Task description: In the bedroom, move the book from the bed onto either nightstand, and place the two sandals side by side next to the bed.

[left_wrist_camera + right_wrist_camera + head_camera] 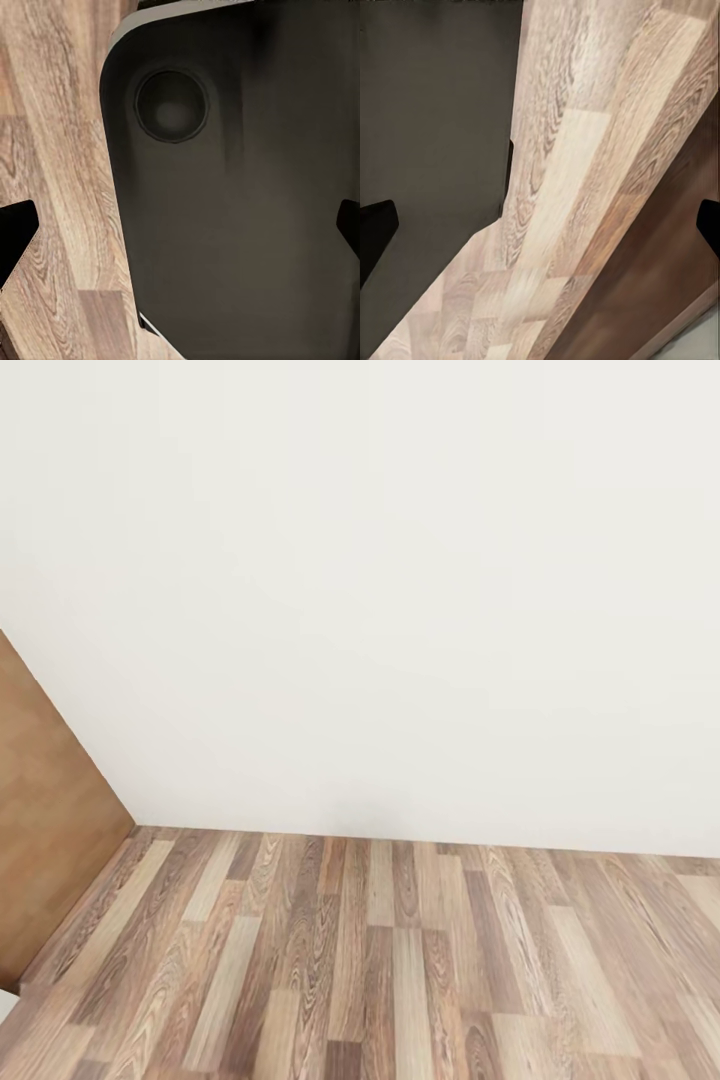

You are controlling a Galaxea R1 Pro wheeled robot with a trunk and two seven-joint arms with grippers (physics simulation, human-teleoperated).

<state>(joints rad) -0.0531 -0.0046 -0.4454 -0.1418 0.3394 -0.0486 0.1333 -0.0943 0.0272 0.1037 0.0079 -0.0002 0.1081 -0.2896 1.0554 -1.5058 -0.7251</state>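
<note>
1. Three views, and none of them brings the book, the bed, a nightstand or the sandals into sight, so where they lie cannot be told.
2. From the head camera: a plain white wall [400,580] meets the wood-plank floor [380,970], and a brown wooden door [45,840] slants in at the left edge.
3. The left wrist camera adds what the head view lacks: the robot's dark base [247,210], with a round recess [171,105] set into it, hangs over the planks. The left gripper [180,225] shows as two black fingertips [15,229] at opposite edges, spread wide with nothing between them.
4. The right wrist camera shows the same dark body [431,112] on one side, pale and darker planks running diagonally, and a strip of white wall at one corner. The right gripper [540,229] likewise has its black fingertips [375,232] far apart, holding nothing.
</note>
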